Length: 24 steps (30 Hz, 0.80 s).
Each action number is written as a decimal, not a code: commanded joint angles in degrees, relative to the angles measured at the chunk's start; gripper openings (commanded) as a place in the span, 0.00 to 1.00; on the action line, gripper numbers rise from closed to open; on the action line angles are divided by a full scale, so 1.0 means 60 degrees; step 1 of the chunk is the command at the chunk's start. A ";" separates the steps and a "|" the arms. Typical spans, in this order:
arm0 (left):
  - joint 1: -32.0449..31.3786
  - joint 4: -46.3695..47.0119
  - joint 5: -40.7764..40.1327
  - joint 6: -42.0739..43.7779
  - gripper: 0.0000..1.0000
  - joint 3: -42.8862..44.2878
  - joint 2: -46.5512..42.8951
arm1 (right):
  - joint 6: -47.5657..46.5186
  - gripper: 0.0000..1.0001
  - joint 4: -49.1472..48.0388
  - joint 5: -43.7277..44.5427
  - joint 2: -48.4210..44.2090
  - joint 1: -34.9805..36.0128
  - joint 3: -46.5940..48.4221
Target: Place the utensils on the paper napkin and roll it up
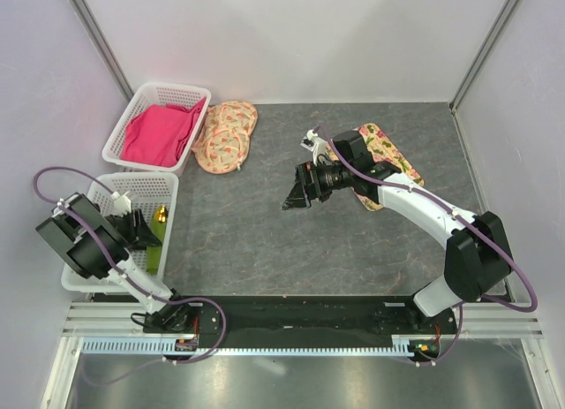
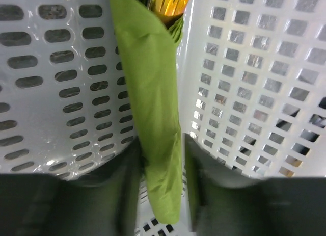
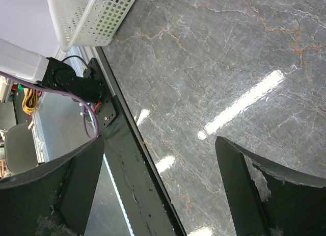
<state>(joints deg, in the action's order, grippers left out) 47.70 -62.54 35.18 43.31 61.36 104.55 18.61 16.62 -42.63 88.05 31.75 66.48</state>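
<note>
The lime-green paper napkin [image 2: 153,93] lies rolled up in the near white basket [image 1: 146,181], against its right wall. It shows as a green strip in the top view [image 1: 155,254]. My left gripper [image 2: 160,144] is down in this basket with its jaws narrowly open round the napkin; the left finger touches it and a thin gap shows at the right finger. A utensil's shiny gold end [image 2: 170,2] shows behind the napkin, and in the top view [image 1: 161,215]. The dark-blue utensil is hidden. My right gripper [image 1: 297,197] hangs wide open and empty over the table [image 3: 160,144].
A far white basket [image 1: 119,135] holds a pink cloth [image 1: 159,131]. One floral mat [image 1: 225,135] lies beside it, another [image 1: 388,157] under the right arm. Grey walls close in the left, right and back. The black base rail [image 3: 132,164] runs along the near edge.
</note>
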 commanded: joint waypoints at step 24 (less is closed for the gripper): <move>-0.1370 0.0493 -0.1147 -0.1504 1.00 0.1663 -0.4446 | -0.1007 0.98 0.0686 0.0820 -0.1008 -0.0135 0.0931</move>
<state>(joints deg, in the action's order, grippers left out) 43.77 -59.75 28.51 37.80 64.69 83.50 15.55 19.46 -40.14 85.03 31.66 68.18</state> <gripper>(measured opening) 0.995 0.982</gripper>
